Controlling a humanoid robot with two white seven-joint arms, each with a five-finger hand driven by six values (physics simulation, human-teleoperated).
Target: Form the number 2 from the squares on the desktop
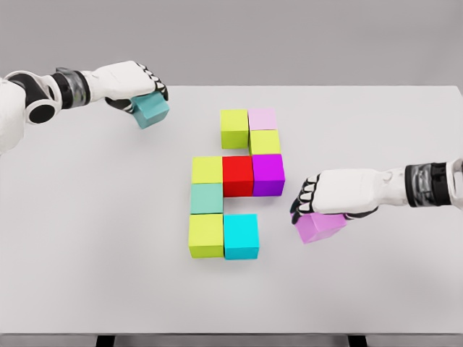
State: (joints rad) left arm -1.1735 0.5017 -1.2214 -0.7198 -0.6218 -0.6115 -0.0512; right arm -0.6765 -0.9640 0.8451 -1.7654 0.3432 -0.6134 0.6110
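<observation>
Meanwhile, tilted teal cube in left robot hand, tilted violet cube in right robot hand.

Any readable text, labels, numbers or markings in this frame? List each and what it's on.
None. No printed word, label, brand or number shows anywhere in the head view.
The blocks on the table are plain coloured faces, unmarked.
The teal block in the left hand and the violet block under the right hand are blank too.
The white arms carry no visible lettering.
</observation>
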